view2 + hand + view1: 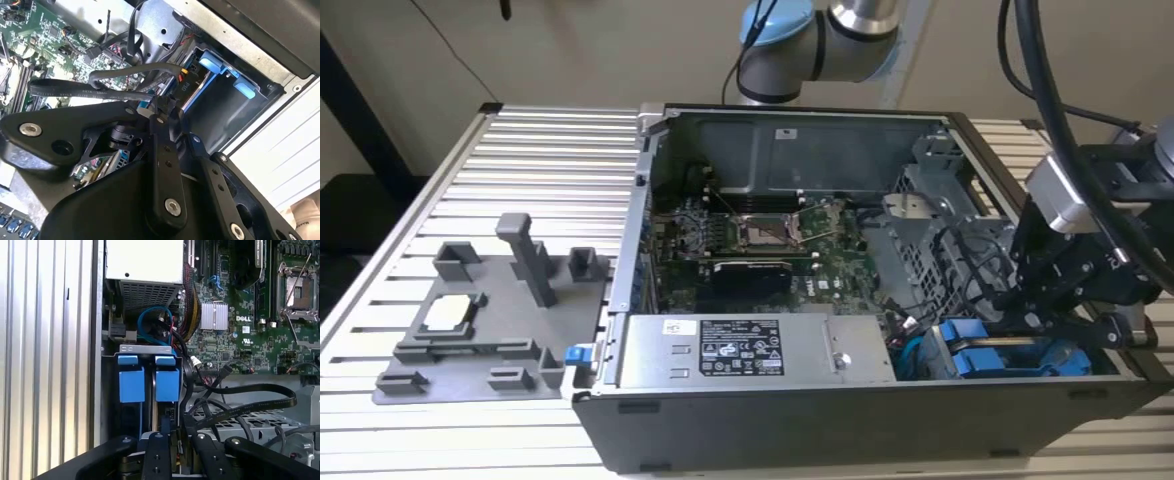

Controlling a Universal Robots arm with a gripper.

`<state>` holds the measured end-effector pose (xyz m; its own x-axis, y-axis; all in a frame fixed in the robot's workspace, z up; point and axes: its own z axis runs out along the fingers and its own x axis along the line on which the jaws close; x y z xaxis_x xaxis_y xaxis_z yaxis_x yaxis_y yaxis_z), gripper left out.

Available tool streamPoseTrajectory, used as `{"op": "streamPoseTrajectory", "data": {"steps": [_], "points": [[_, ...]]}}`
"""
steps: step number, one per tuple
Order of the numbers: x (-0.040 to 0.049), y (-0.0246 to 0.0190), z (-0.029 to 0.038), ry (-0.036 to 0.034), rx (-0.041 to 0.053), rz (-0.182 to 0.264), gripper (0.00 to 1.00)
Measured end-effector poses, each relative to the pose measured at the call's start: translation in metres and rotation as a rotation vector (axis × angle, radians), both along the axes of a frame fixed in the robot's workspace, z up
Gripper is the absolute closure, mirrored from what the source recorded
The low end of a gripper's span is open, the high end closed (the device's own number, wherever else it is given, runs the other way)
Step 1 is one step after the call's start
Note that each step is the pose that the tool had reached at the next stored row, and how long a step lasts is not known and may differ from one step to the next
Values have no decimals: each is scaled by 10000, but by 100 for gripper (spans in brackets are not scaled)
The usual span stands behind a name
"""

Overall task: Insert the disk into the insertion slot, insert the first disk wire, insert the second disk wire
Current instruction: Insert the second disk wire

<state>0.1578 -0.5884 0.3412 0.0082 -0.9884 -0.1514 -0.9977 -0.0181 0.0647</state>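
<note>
The disk [166, 385] already sits in its slot [144, 348] in the corner of the case, side by side with another blue-fronted drive [131, 384], their blue tabs level in the first wrist view. I cannot tell for sure which of the two is mine; I take the one nearer my fingers. So I judge the first step done.

My gripper [175, 432] is at the rear of that disk, at about six o'clock of it in the first wrist view, jaws pinched together on what looks like a black connector pressed against the disk's edge. In the second wrist view the fingertips [159, 107] meet on a small dark plug with a flat black wire [75, 92] looping off toward nine o'clock. Whether the plug is fully seated is hidden by my own fingers.

Which wire this is I cannot say, so at least part of the wiring is left.

In the exterior view the case [854, 425] lies open on a slatted table [520, 440], with a grey fixture [480, 330] at nine o'clock of it.
</note>
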Motion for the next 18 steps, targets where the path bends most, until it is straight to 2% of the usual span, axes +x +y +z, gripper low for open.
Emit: {"op": "streamPoseTrajectory", "data": {"steps": [4,6,7,13,14,18], "points": [[0,1,1,0,-3,-2,76],[-2,2,1,-1,-3,-2,78],[-6,3,1,-2,-1,-3,84],[-36,3,1,-15,-2,-6,84],[-36,3,1,-38,-1,-6,84],[-37,3,-3,-226,1,-7,84]]}}
